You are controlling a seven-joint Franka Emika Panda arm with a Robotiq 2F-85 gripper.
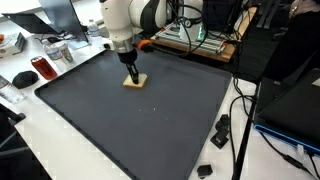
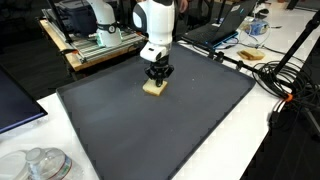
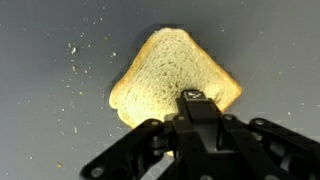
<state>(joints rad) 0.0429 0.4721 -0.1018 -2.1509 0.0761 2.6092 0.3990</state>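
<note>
Gripper (image 3: 195, 100) observed with fingers drawn together, tips set on top of pale, tan-crusted bread slice (image 3: 165, 72), laid flat on dark grey bench mat (image 3: 50, 130).

Pincer (image 3: 195, 97) vertical, jaws perhaps together

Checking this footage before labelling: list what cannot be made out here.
Black claw: open or shut unclear; its own linkage blocks the wrist view, and it is too small in both exterior views.
Tan slice of bread: lower edge hidden behind the claw in the wrist view.
Small black objects beside the dark grey mat: too small to identify in an exterior view.
</note>
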